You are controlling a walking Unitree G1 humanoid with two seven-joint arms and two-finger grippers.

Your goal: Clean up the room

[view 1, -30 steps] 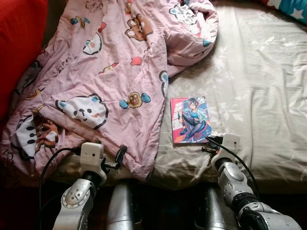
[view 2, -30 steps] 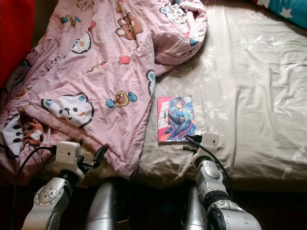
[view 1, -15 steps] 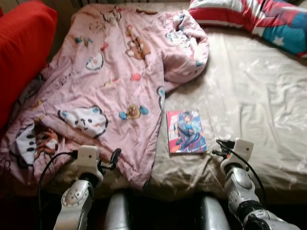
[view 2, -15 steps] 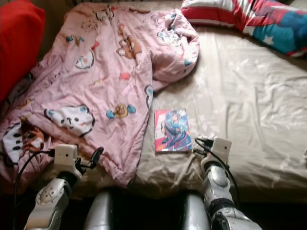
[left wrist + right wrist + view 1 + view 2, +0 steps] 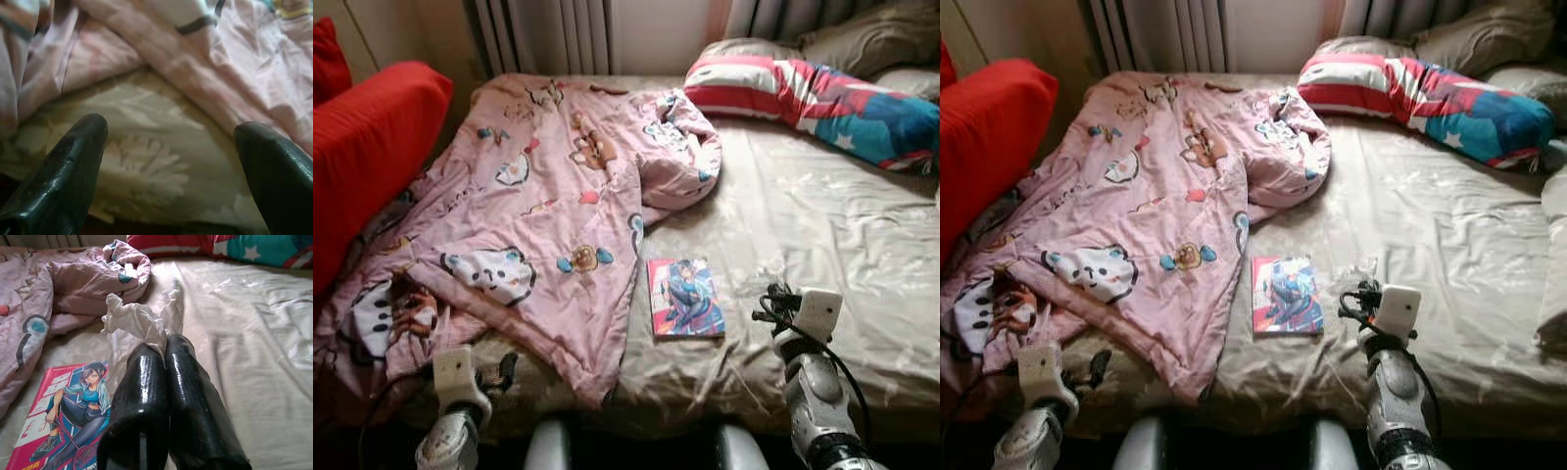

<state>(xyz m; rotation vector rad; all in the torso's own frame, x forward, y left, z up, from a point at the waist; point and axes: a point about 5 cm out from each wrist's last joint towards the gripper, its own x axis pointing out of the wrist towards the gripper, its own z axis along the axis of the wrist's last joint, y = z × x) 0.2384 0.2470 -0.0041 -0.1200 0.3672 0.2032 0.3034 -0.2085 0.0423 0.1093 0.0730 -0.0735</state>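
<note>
Holding a crumpled piece of thin clear plastic wrapper (image 5: 142, 320), your right gripper (image 5: 164, 345) has its two black fingers pressed together on it, raised just over the beige floral bed sheet (image 5: 822, 215) beside the colourful comic book with a blue-clad figure on its cover (image 5: 684, 297).

Change noted: over the last second the head camera has tilted up. Earlier it looked almost straight down at the book; now you see the red, white and blue striped pillow with stars (image 5: 813, 93) at the head of the bed, the red cushion (image 5: 367, 147) on the left, and a curtain behind. Things on the bed have not shifted relative to each other. The right wrist has drawn slightly away from the book's edge.

Your left gripper (image 5: 171, 147) has sunk lower at the foot of the bed, fingers wide apart and empty, just short of the pink cartoon-print quilt (image 5: 538, 206), which lies rumpled across the left half.

Judgement: the scrap is secured and lifted, so you probably need to find a bin next. Book and quilt are not yet tidied.
</note>
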